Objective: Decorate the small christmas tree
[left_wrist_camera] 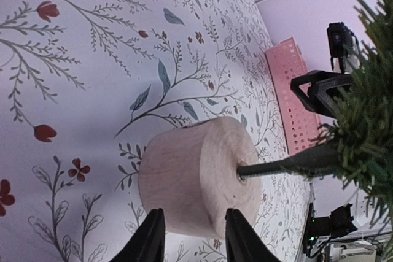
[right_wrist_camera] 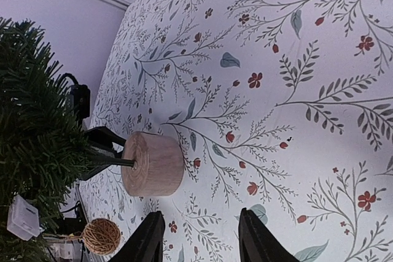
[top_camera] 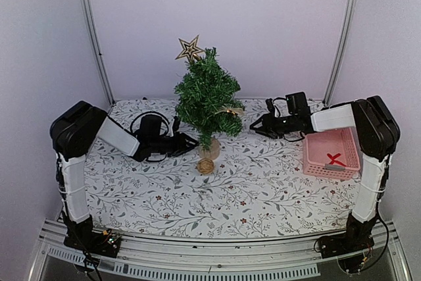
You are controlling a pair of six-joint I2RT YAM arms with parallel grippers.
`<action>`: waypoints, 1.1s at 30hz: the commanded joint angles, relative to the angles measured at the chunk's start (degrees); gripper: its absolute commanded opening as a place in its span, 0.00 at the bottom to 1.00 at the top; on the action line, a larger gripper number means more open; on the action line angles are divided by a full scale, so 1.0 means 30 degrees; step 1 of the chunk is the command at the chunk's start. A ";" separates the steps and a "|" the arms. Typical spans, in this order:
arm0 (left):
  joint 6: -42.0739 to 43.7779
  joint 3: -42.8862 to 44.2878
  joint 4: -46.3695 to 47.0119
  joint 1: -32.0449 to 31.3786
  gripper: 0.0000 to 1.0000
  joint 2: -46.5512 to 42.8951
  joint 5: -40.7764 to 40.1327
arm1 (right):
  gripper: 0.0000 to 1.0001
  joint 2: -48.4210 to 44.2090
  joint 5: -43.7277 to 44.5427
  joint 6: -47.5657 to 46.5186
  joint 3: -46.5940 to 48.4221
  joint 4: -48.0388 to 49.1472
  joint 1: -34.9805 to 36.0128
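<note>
Fingers of the left gripper (left_wrist_camera: 195, 216) stand a bit apart, empty, right by the wood base (left_wrist_camera: 196, 176) of the small christmas tree (top_camera: 207, 97), mid-table. The right gripper (right_wrist_camera: 201, 213) is loose and empty too. The star (top_camera: 189, 49) is on top. I think the brown ball (top_camera: 206, 166) and the red piece (top_camera: 336, 158) in the pink basket (top_camera: 309, 162) are not hung yet.

You see the small christmas tree (top_camera: 207, 97) standing upright toward the back middle of the tabletop (top_camera: 263, 189). It is dark green and bushy, with a thin trunk set in a round light-wood base (top_camera: 209, 148). A gold star (top_camera: 189, 49) tops it, leaning left, and a small gold ornament (top_camera: 230, 111) hangs on its right side.
</note>
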 commanded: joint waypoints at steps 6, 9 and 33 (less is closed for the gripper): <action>0.0144 0.2592 0.0946 -0.0352 0.16 0.2532 0.1619 | 0.41 0.2891 -0.3583 0.1745 0.2170 0.1915 0.0056; 0.0185 0.3631 0.0931 -0.0376 0.07 0.3345 0.1976 | 0.40 0.3612 -0.4499 0.2330 0.2788 0.2436 0.0281; 0.1164 0.3655 -0.1579 0.2733 0.39 0.0657 -0.1474 | 0.41 0.7106 -0.7008 0.3649 0.5134 0.3389 0.2483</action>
